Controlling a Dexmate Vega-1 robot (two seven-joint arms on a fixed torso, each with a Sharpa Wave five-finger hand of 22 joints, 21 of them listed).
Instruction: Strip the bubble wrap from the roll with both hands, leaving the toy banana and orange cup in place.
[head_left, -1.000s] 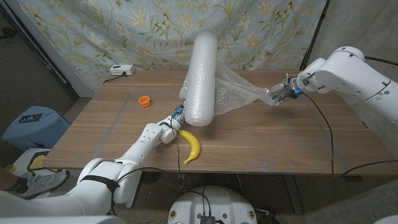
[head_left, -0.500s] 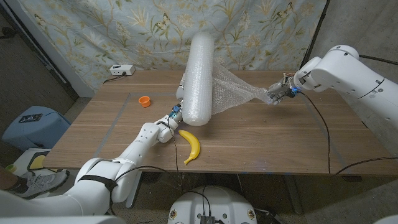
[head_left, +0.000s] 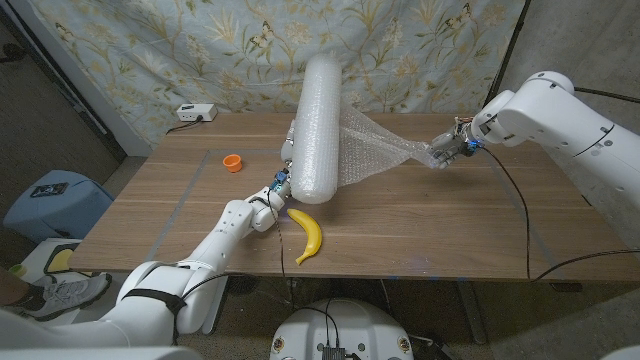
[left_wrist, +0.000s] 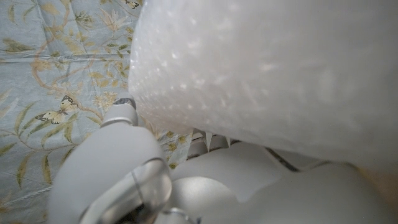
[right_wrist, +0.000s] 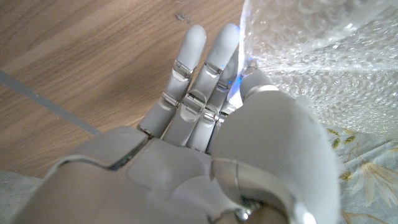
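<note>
My right hand pinches the clear bubble-wrap sheet. My left hand props the tall white bubble-wrap roll; grip unclear. Roll's long axis is near upright, top leaning away.

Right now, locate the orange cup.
In the head view, the orange cup stands on the table's left half, apart from the bubble-wrap roll.

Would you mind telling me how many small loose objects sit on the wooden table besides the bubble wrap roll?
3: a small orange cup left of the roll, a yellow toy banana near the front edge, and a white box at the back left corner. The roll may hide others.
</note>
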